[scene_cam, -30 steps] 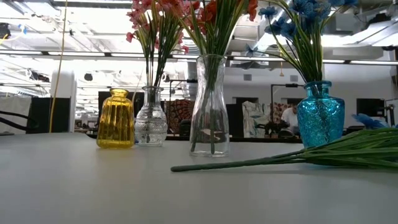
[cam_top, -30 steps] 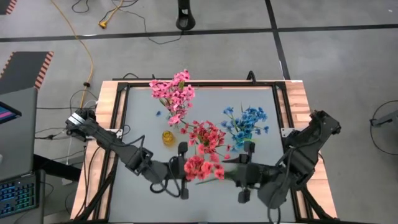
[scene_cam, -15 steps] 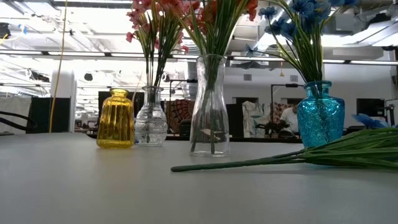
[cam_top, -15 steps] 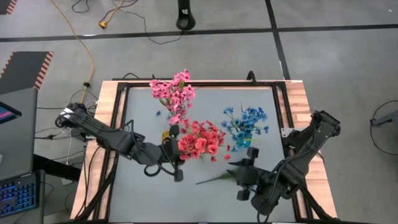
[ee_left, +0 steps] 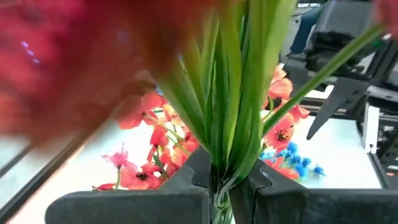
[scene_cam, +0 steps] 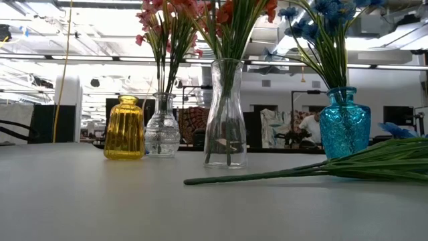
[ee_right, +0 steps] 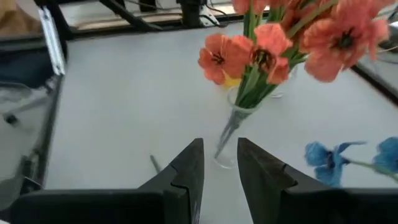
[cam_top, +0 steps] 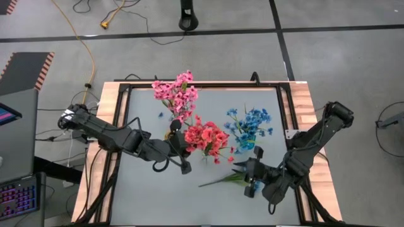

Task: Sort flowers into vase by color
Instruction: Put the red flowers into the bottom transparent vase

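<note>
My left gripper (cam_top: 182, 151) is shut on a coral-red flower spray (cam_top: 201, 135) beside the coral-red bunch in the tall clear vase (scene_cam: 225, 114). In the high view its blossoms merge with that bunch. Pink flowers (cam_top: 177, 94) stand in a small clear vase (scene_cam: 162, 128), and blue flowers (cam_top: 251, 123) in a blue vase (scene_cam: 344, 122). A yellow vase (scene_cam: 125, 127) stands without flowers. One more spray (scene_cam: 267, 175) lies flat on the table, its stem end toward the table's left. My right gripper (cam_top: 251, 178) hangs over its leafy end, open by a narrow gap and empty (ee_right: 219, 158). My left gripper pinches the coral-red spray's bundle of green stems (ee_left: 222, 163) between its two fingers. The fingers come about level from the table's left and lie across the stems. The stems stand about upright, with the blossoms (ee_left: 81, 56) above the fingers. The lower end is hidden by the fingers.
The four vases stand close together in a row at the table's middle (cam_top: 208, 142). A black frame (cam_top: 202, 84) rims the grey tabletop, with wooden boards (cam_top: 110, 101) along its sides. The near half of the table (scene_cam: 134, 201) holds only the lying spray.
My left gripper has carried the coral-red spray from about the table's middle toward the far edge, up to the coral-red bunch in the tall clear vase. My right gripper has turned over the lying spray, and its fingers stand closer together than before. The lying spray has stayed put.
</note>
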Robot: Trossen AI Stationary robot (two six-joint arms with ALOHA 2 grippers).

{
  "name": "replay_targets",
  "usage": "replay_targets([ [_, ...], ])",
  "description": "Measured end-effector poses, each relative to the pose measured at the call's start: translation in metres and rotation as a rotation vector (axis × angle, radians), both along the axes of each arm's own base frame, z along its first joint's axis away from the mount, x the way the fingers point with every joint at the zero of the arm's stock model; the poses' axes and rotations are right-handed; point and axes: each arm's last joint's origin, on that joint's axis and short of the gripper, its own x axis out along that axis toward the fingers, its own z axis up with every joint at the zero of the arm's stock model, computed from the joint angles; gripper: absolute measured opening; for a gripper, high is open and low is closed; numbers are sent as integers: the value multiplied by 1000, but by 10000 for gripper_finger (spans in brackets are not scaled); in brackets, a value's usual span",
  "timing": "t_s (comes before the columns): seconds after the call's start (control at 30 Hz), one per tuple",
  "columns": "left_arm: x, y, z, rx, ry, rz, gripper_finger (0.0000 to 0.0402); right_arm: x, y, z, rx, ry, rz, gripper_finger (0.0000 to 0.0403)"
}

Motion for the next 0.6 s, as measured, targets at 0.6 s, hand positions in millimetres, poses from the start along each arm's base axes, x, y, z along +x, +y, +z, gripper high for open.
replay_targets([
  [0.6,30,-2,-31,-71,34,34,9,1,3,-20,82,-1,56,123],
])
